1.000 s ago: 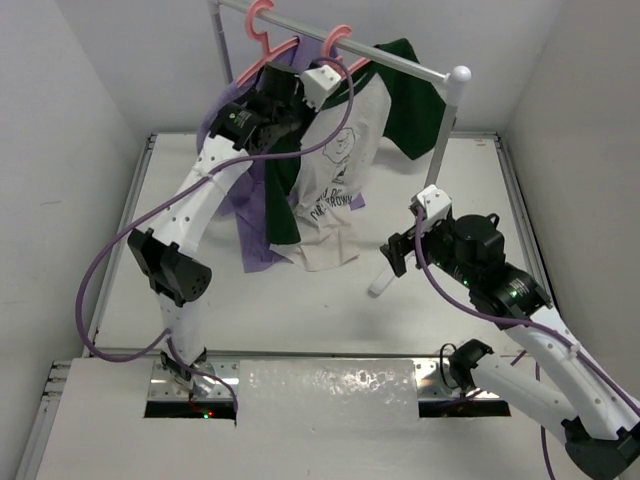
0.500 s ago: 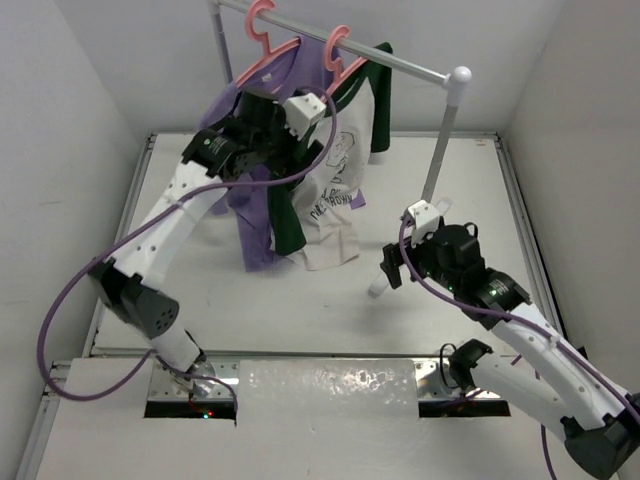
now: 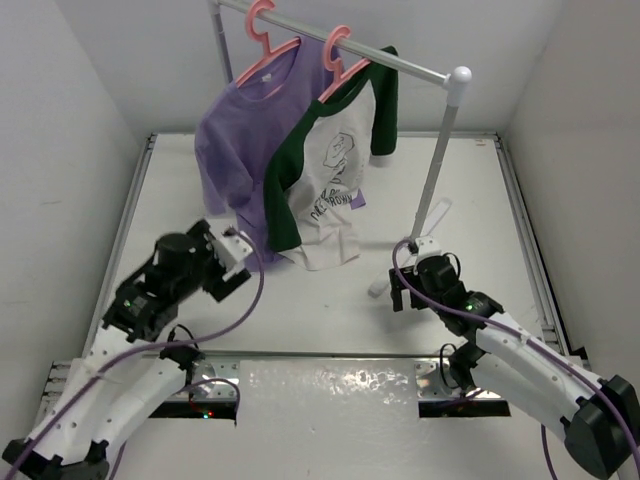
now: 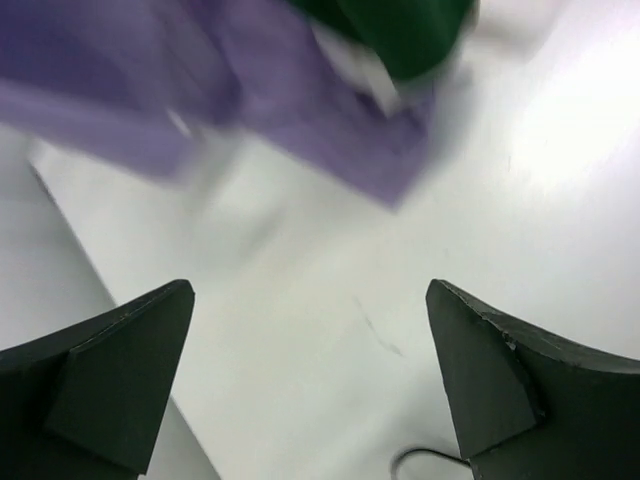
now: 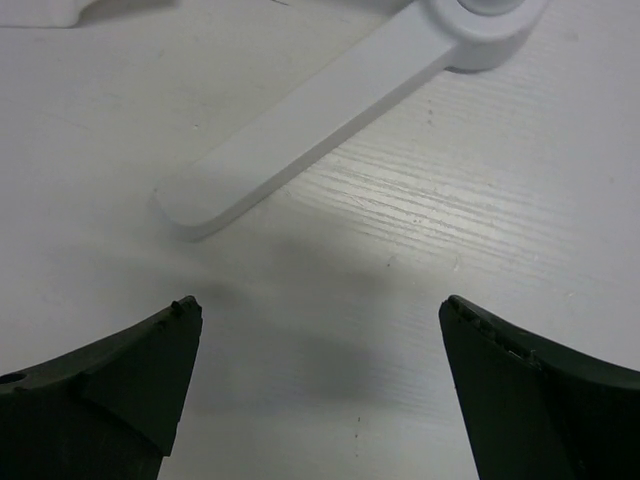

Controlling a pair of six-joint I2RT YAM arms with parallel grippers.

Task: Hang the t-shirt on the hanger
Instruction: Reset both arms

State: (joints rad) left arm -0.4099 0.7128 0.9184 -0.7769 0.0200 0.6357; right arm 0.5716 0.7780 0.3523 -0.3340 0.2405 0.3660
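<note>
White-bodied with dark green raglan sleeves, the t-shirt (image 3: 335, 175) hangs on its pink hanger (image 3: 340, 58) near the top centre of the overhead view, the hook over the rack's metal rail (image 3: 405, 65). Just left of it, a purple t-shirt (image 3: 235, 130) hangs from a second pink hanger (image 3: 268, 38), the two garments overlapping. The left end effector (image 3: 232, 262) is moving above the counter at the lower left, well apart from both shirts, its fingers (image 4: 110, 370) spread wide with nothing between them; blurred purple and green hems fill the top of its wrist view. The right end effector (image 3: 401, 292) hovers over the white counter (image 3: 470, 200) near the rack's white foot (image 5: 300, 130), likewise wide and empty.
</note>
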